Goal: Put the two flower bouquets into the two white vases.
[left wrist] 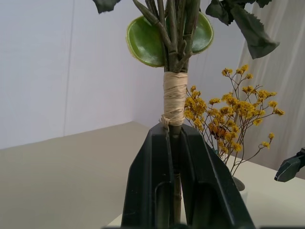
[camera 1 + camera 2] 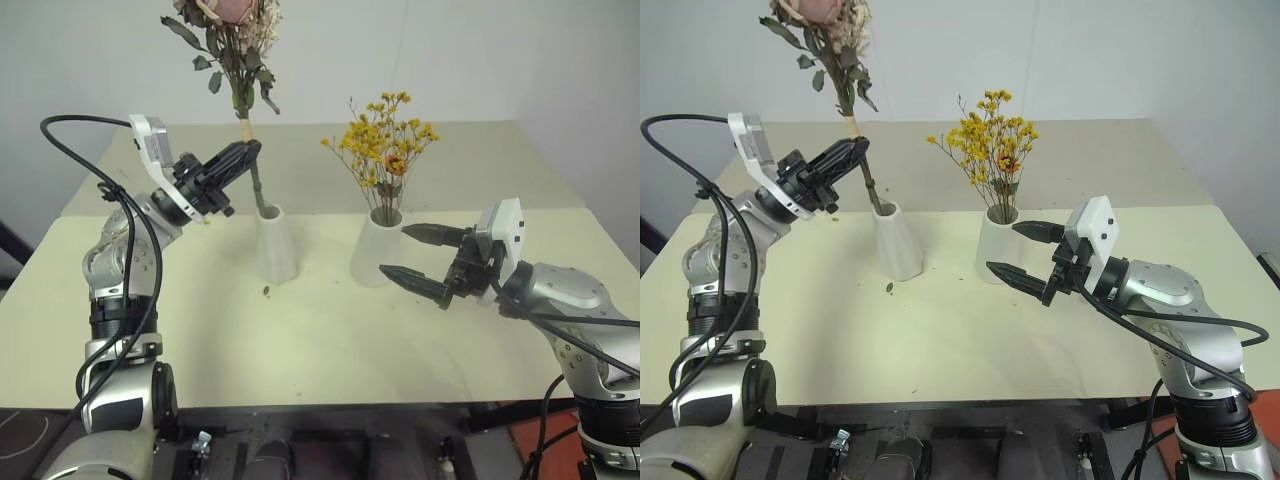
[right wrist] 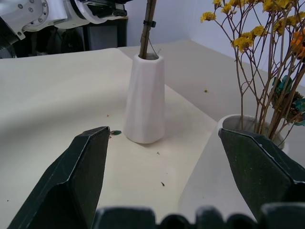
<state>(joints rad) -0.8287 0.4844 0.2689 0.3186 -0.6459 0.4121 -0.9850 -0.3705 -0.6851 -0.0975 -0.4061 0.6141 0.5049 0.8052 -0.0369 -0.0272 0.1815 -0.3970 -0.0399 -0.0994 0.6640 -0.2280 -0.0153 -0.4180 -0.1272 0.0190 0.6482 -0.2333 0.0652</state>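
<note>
The pink rose bouquet (image 2: 232,40) stands tall with the lower end of its stem inside the slim white vase (image 2: 274,245). My left gripper (image 2: 245,155) is shut on that stem just below its raffia binding (image 1: 174,98). The yellow blossom spray (image 2: 385,145) sits in the stouter white vase (image 2: 376,250). My right gripper (image 2: 410,253) is open beside the stouter vase, holding nothing. In the right wrist view the slim vase (image 3: 144,100) stands ahead, between the open fingers, and the stouter vase's rim (image 3: 238,124) is close by.
The pale cream table (image 2: 300,340) has bare room in front of both vases. A small fallen leaf (image 2: 266,291) lies just before the slim vase. A white wall rises behind the table.
</note>
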